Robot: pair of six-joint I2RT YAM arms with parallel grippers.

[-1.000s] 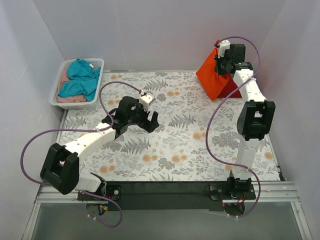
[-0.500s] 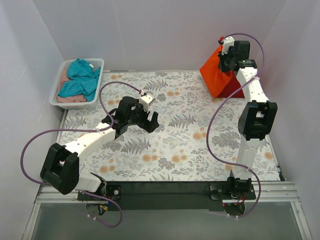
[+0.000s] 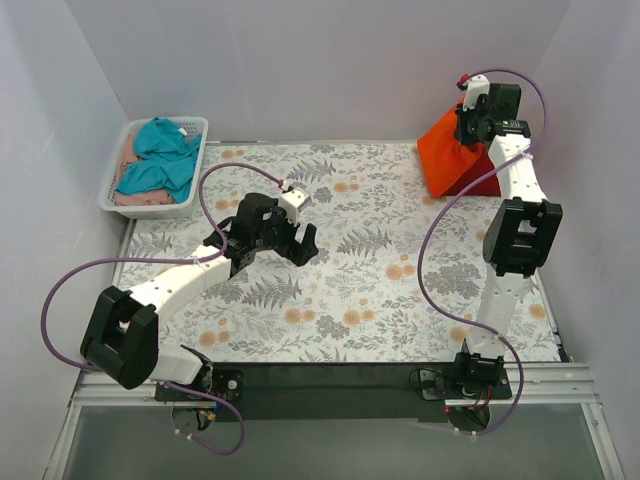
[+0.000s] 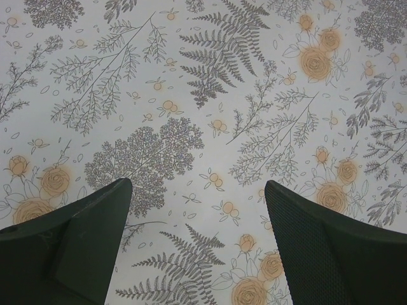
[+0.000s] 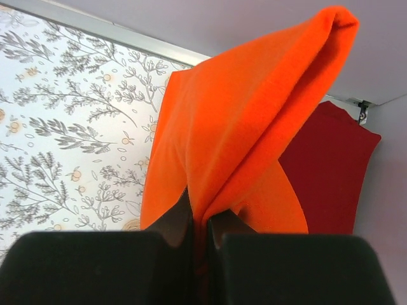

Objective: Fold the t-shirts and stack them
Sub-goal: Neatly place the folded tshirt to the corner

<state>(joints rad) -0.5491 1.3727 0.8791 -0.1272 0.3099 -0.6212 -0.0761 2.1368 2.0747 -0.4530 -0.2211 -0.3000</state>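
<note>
My right gripper (image 3: 468,128) is shut on the bright orange-red t-shirt (image 3: 447,155) and holds it up at the far right corner; the cloth hangs in a fold down to the table. In the right wrist view the jaws pinch the orange-red t-shirt (image 5: 254,127) at my right gripper (image 5: 202,232). The darker crimson t-shirt (image 3: 486,180) lies flat under and behind it, and shows at the right in the right wrist view (image 5: 327,168). My left gripper (image 3: 297,243) is open and empty over the middle of the table, its fingers (image 4: 82,235) apart above the floral cloth.
A white basket (image 3: 115,168) at the far left holds a teal garment (image 3: 160,155) and a pale pink garment (image 3: 140,198). The floral tablecloth (image 3: 350,290) covers the table. White walls close the back and both sides.
My right gripper has carried the orange-red t-shirt to the right and farther back, over the crimson t-shirt. The left arm has not moved.
</note>
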